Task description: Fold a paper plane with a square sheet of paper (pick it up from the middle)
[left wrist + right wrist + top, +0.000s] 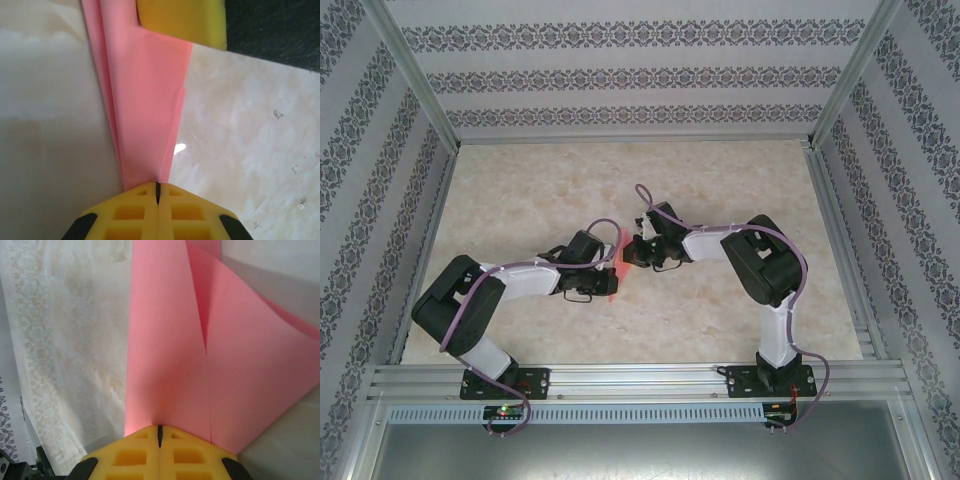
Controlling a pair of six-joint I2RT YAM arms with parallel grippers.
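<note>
At mid-bench (720,330), creased matte pink paper (145,100), ends cropped, is being pinched by left end effector (157,186) and right end effector (159,429).

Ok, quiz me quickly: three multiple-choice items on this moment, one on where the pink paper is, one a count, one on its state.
1. Where is the paper? A) far left corner B) between the two arms, at the middle of the table C) near right corner
2. How many pairs of jaws grip it? A) none B) one C) two
3. Its state? A) flat, unfolded B) folded in layers C) crumpled ball
Answers: B, top view shows pink between the arms; C, each wrist view shows shut jaws pinching it; B, creases and overlapping layers show.
</note>
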